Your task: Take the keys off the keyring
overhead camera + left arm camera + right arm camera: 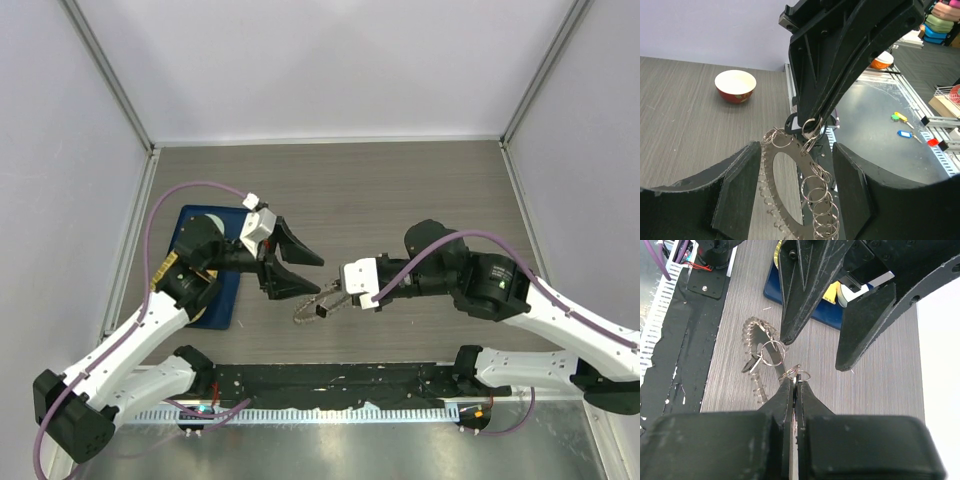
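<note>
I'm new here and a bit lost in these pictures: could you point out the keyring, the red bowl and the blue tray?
keyring (768, 175): left wrist view, on its flat toothed band.
red bowl (735, 80): left wrist view, on its white inside.
blue tray (228, 295): top view, on a bare near part.

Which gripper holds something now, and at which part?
The right gripper is shut on the keyring, pinching its edge at a small loop. The left gripper is open, holding nothing.

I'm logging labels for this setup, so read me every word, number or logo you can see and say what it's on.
No text can be read in any view.
Right arm's black joint: faint pale marks, too small and blurred to read.
Red bowl: outer decoration only, no letters legible.
</note>
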